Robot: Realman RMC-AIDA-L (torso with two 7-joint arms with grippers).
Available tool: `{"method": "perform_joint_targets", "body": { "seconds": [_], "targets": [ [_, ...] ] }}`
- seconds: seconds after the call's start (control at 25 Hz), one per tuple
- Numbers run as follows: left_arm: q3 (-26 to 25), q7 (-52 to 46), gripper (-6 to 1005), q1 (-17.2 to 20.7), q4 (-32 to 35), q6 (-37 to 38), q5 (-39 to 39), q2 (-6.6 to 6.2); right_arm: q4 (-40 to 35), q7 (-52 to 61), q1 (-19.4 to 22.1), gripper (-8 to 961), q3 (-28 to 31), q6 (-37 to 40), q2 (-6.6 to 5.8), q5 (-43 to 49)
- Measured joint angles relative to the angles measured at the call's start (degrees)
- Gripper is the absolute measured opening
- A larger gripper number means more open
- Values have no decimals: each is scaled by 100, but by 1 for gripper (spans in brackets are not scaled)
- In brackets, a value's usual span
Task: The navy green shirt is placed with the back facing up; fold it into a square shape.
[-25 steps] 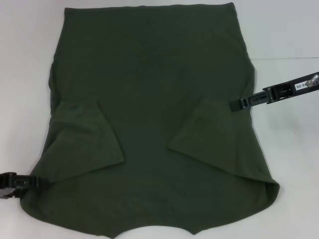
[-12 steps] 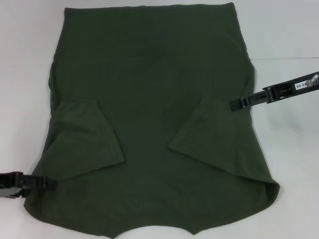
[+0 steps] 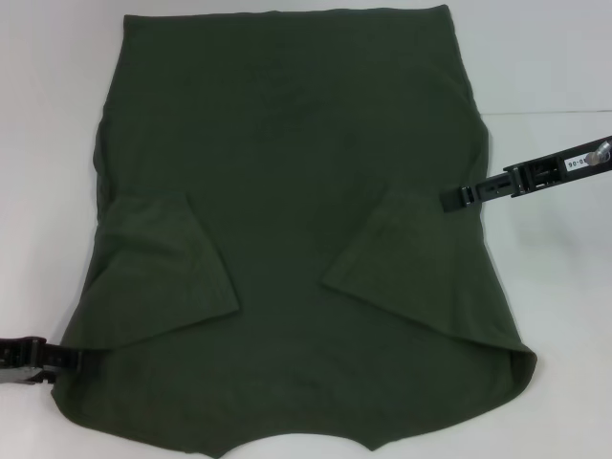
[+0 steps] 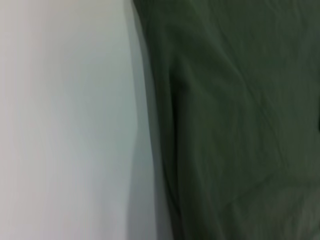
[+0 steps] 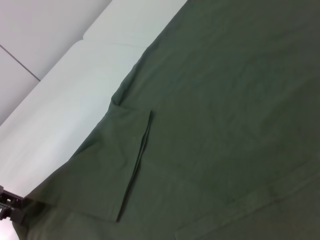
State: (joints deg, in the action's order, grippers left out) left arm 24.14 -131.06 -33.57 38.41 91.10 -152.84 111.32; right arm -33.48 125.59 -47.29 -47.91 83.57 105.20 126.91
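White table (image 3: 564, 316) formed the work surface, plain and pale, with a faint seam line crossing it beside the shirt's right edge.

Item: shirt (image 3: 287, 172), dark olive green, short-sleeved, plain knit, unprinted. It lay flat on the table, spread wide and covering most of the surface in the head view. Both sleeves were folded inward onto the body: left sleeve (image 3: 158, 273) lying as a slanted flap near the shirt's left edge, right sleeve (image 3: 382, 253) lying as a matching flap toward the shirt's right edge. The far edge of the shirt ran straight; the near edge curved inward at its middle. Soft wrinkles showed along the right side.

Item: left gripper (image 3: 72, 356), black, low at the shirt's near left edge, below the left sleeve, its tip at the fabric border. Whether its fingers were parted or closed could not be told. The left wrist view showed only the shirt (image 4: 235, 120) edge against the table (image 4: 65, 120).

Item: right gripper (image 3: 449, 200), black, reaching in from the shirt's right side, its tip over the fabric just beside the outer corner of the right sleeve. Finger state could not be told. The right wrist view showed the shirt (image 5: 230, 100) with a folded sleeve, and the left gripper (image 5: 7, 205) at the shirt's edge.
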Motion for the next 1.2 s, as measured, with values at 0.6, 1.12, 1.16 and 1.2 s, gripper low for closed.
{"method": "perform_joint_targets", "body": {
  "seconds": [0.6,1.12,1.16,1.2],
  "targets": [
    [8,-209,450,-21,-29,-299,-185,-27,8,0,1,920,-8,-50,18,0],
    [74,-224,144,-81,-79,-268,-193,-34,9,71,26,913,-8,-39,14,31],
    [74,-231,90,-86,-79,-263,-194,-37,9,161,25,912,-8,17,-10,78],
    [74,-238,37,-99,-80,-253,-194,-45,9,273,22,912,-8,80,-42,141]
  ]
}}
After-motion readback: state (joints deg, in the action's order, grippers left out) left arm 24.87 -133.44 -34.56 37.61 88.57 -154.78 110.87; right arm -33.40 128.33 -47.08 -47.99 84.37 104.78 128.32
